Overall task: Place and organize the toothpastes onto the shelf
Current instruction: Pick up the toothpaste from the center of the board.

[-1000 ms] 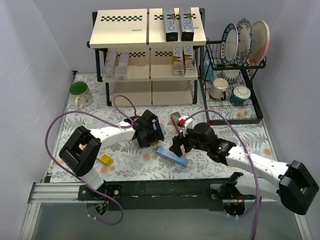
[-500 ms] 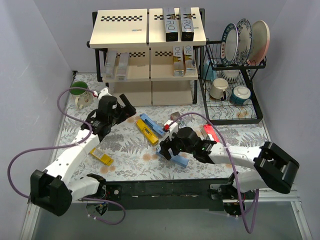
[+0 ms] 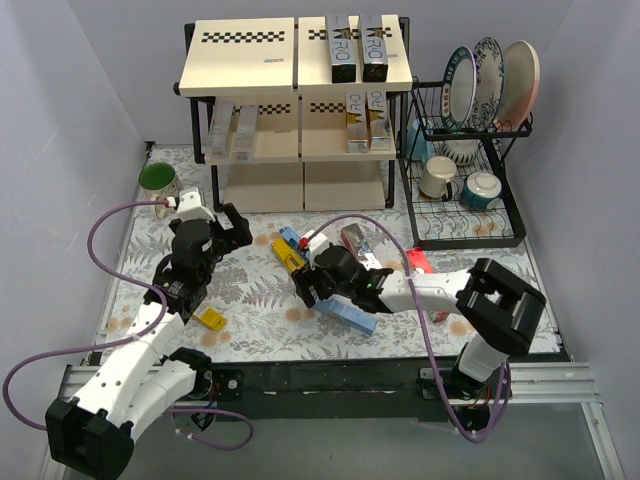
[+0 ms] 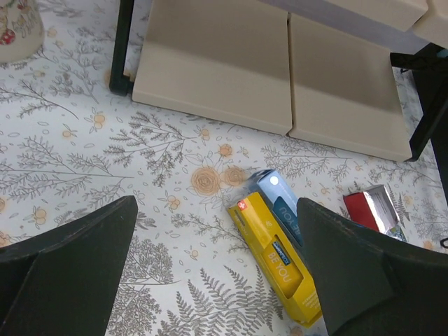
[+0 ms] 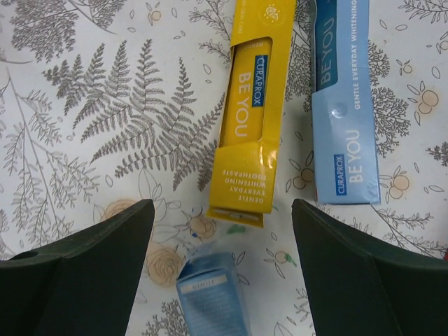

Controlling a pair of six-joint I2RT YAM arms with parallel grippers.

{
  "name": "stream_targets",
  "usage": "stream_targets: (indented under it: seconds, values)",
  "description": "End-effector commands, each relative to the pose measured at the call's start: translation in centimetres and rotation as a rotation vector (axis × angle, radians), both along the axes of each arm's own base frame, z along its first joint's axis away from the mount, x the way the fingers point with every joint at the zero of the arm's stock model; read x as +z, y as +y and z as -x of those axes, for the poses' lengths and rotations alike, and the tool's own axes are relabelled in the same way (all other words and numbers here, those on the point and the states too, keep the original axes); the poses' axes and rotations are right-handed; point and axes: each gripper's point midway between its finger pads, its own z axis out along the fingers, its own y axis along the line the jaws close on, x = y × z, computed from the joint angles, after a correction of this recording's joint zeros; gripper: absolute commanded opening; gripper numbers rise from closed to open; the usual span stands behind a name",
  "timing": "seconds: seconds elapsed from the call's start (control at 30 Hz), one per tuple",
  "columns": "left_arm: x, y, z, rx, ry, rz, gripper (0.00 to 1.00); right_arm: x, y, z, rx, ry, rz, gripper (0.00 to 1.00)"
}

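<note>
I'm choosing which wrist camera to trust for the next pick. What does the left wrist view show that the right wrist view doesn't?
Only left wrist: the shelf's cream bottom boards, a red carton with a silver end and a cream mug's edge. Only right wrist: the end of another, darker blue carton. Both: the yellow BE YOU carton lying beside a light blue carton on the floral cloth.

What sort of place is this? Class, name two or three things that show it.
Probably a staged kitchen-like corner built for robot practice: a dish rack holding plates and cups, a shelf stocked with toothpaste boxes, and a flower-patterned tablecloth, boxed in by plain walls.
</note>
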Motion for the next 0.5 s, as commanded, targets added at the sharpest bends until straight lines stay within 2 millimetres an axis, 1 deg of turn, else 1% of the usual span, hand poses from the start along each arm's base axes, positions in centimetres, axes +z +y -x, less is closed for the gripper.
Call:
stream_targets:
  seconds: [0.0,0.17,0.2,0.27,0.33,0.37,0.4,0.47]
  values:
    - [1.1,1.0,-0.4,0.032,-0.053,-0.039,0.98,-0.4,1.1,-1.4,-0.077,0.012,0.027,0.87]
    - [1.4,0.6,-0.1,0.0,-0.065,-0.032,0.98,-2.5,1.2,-1.2,-0.08,0.045,0.083,0.84]
    - [1.4,0.4,-0.1,-0.009,-0.069,-0.032,0.98,-3.4,1.1,-1.2,-0.082,0.053,0.102,0.83]
    - [1.5,0.3,0.0,-0.028,-0.081,-0.043,0.98,-3.9,1.2,-1.3,-0.082,0.056,0.113,0.82]
    - [1.5,0.0,0.1,-0.05,-0.09,-0.051,0.98,-4.9,1.3,-1.2,-0.074,0.062,0.139,0.79]
    - [1.3,-0.3,0.2,-0.08,-0.089,-0.07,0.98,-5.1,1.5,-1.3,-0.072,0.058,0.144,0.78]
    - [1.2,-0.6,0.3,-0.106,-0.089,-0.078,0.98,-5.7,1.5,-1.4,-0.069,0.058,0.159,0.75]
    - [1.0,-1.0,0.5,-0.141,-0.095,-0.087,0.98,-6.1,1.4,-1.3,-0.053,0.039,0.193,0.71]
